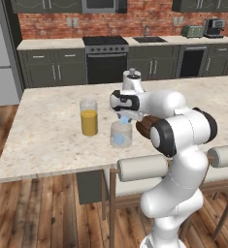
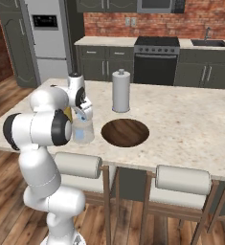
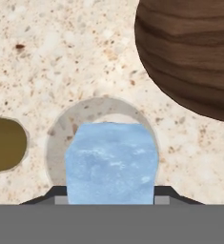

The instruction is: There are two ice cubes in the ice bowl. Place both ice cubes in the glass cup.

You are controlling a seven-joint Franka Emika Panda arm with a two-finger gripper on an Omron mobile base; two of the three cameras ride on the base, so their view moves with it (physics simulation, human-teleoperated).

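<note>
Your gripper hangs pointing down over the counter, its jaws partly open and closed on an ice cube. In the hand view the pale-blue cube sits squarely between the two dark fingertips; from the left base view you see it as a small blue patch just under the hand.

Directly beneath the held cube stands the glass cup. In the hand view its clear rim rings the cube, so you are centred over the mouth. The cube is above the rim, not yet inside. A second ice cube lies at the bottom of the cup, showing blue through the wall in the left base view.

Just beside the cup, on the far side of the gripper from the juice, sits the ice bowl, dark brown and shallow. From the right base view you see its inside bare. In the hand view its wooden curve takes the upper right corner, near the cup but apart from it.

On the opposite side of the gripper stands the taller glass of orange juice, near the cup and not touching it.

Beyond the bowl, further from you than the gripper, the white canister stands upright on the speckled counter.
</note>
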